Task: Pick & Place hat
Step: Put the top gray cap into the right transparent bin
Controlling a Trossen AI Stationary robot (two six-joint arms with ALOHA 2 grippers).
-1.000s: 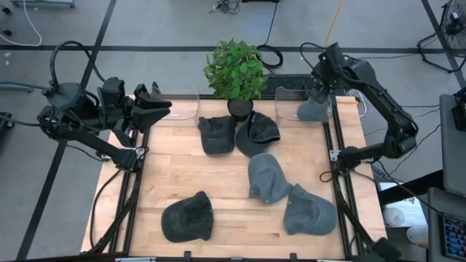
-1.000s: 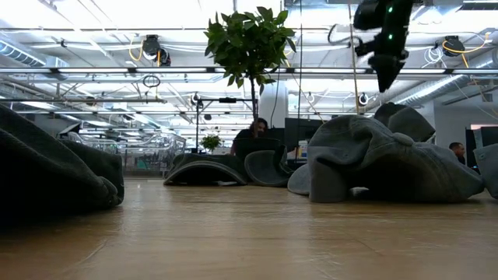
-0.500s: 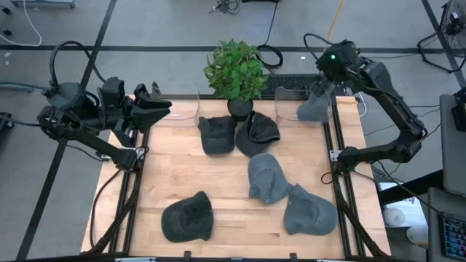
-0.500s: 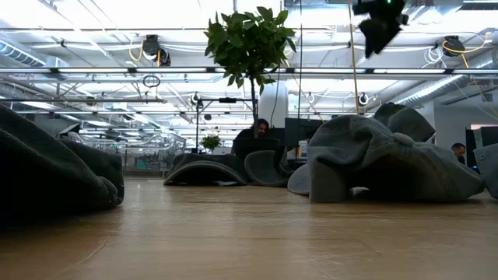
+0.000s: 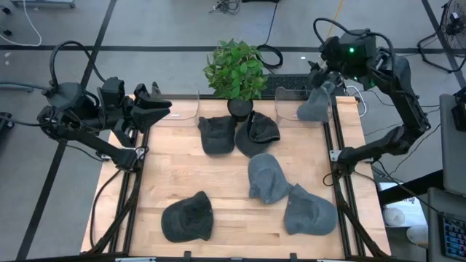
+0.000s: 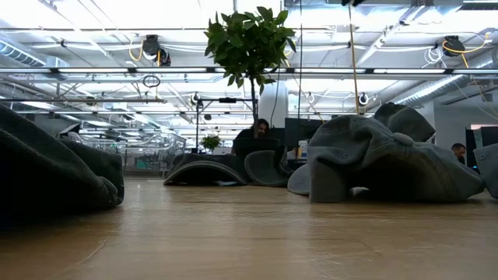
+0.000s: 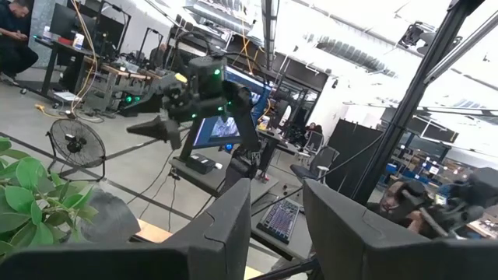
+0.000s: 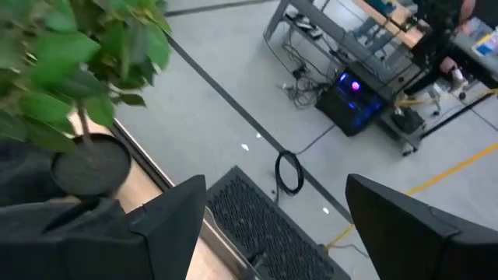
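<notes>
Hats are spread over the wooden table (image 5: 218,175), and each is placed here by the potted plant (image 5: 235,71) standing at the table's far edge. Two dark hats lie just in front of the plant's pot: one (image 5: 217,135) slightly to its left and one (image 5: 258,132) slightly to its right, the pair touching. A grey hat (image 5: 267,178) lies farther out from the plant towards the table's middle, and it overlaps a second grey hat (image 5: 309,211) nearer the right front corner. A dark hat (image 5: 188,217) lies well apart from the plant, near the front left. One more grey hat (image 5: 314,108) is seen to the right of the plant, at the far right corner, beside a clear stand (image 5: 288,94).

The right gripper (image 5: 325,78) is held above that corner hat, to the right of the plant; its fingers (image 8: 167,214) are spread wide with nothing between them. The left gripper (image 5: 154,106) is parked over the table's far left corner, well to the left of the plant; its fingers (image 7: 226,225) are seen a little apart and nothing is held.
</notes>
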